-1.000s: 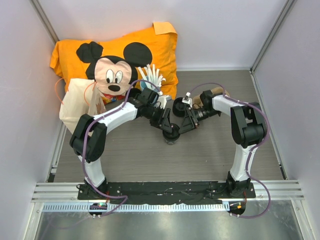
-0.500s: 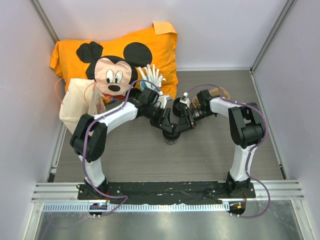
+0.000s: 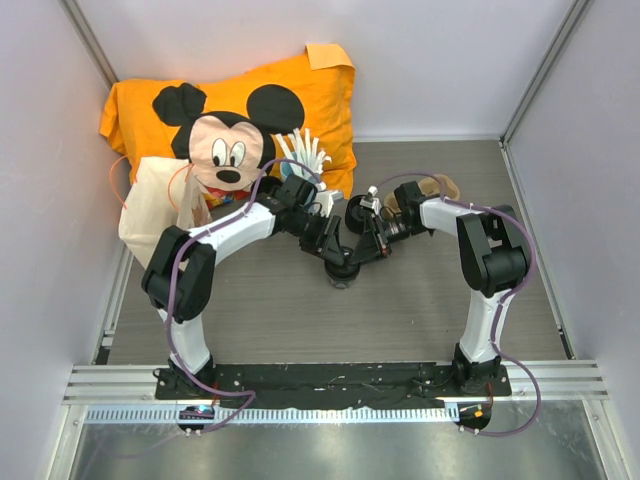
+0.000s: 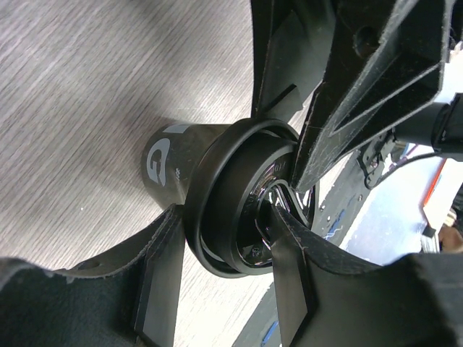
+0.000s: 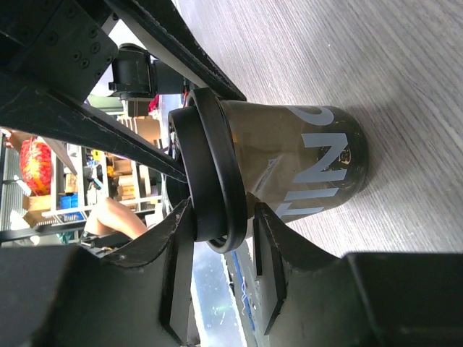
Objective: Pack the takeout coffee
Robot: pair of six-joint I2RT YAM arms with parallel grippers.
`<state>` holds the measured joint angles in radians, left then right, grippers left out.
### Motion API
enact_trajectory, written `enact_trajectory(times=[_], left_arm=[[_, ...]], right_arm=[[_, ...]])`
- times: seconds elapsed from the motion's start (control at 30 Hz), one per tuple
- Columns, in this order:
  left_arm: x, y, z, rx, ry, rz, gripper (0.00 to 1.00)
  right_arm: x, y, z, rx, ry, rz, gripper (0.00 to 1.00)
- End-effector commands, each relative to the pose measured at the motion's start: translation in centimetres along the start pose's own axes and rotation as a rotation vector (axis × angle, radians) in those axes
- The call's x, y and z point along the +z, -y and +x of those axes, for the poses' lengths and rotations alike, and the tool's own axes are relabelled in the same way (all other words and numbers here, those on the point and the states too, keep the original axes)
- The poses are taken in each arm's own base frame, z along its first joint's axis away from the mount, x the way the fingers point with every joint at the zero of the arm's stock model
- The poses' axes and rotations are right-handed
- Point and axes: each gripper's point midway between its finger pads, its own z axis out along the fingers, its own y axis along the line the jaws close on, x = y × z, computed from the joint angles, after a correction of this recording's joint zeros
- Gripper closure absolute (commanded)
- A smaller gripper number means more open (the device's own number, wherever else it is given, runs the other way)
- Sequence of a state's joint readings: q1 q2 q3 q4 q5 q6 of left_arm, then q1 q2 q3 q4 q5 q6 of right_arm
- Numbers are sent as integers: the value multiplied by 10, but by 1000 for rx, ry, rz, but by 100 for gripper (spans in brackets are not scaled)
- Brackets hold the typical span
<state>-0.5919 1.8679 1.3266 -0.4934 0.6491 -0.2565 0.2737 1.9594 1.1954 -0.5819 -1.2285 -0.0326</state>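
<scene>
Two tools flanked the takeout coffee (image 5: 304, 159), upright on the bench (image 3: 260, 300) near the orange Mickey bag (image 3: 320, 90). The left tool (image 4: 224, 238) clenched its lid (image 4: 217, 181); the right tool (image 5: 221, 217) gripped it too. Opposed pulls could pop the lid, spilling coffee.

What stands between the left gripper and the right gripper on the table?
The takeout coffee stands between the left gripper and the right gripper; each wrist view shows its black lid between that gripper's own jaws.

A robot lab cell: white panel walls (image 3: 430, 70) and aluminium posts (image 3: 540, 70) enclose the grey table (image 3: 280, 310); 2 arms (image 3: 225, 235) stand bolted to a black plate (image 3: 330, 378) at its near edge.
</scene>
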Motion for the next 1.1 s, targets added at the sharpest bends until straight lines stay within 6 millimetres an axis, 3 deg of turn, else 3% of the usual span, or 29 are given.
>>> enact_trajectory(times=[0.0,0.13,0.23,0.33,0.5,0.6,0.83,1.07], left_arm=[[37,-82,73,-2,-223,-230,83],[42,-82,80,-14,-244,-203,83],[42,-82,81,-12,-243,-200,83],[43,-84,84,-16,-250,-208,83],[39,-85,85,-21,-243,-231,84],[37,-87,83,-23,-241,-250,86],[35,-87,80,-32,-236,-264,87],[28,-81,69,-28,-202,-249,77]], right_arm=[[17,21,7,-70,-28,64,69],[14,12,0,-114,-21,74,66],[11,18,-6,-138,-14,133,69],[13,21,-2,-119,-43,126,66],[0,-1,-22,-230,2,176,37],[-8,-15,-34,-269,34,200,32],[-10,-23,-28,-249,35,177,30],[-15,-26,-21,-256,7,165,30]])
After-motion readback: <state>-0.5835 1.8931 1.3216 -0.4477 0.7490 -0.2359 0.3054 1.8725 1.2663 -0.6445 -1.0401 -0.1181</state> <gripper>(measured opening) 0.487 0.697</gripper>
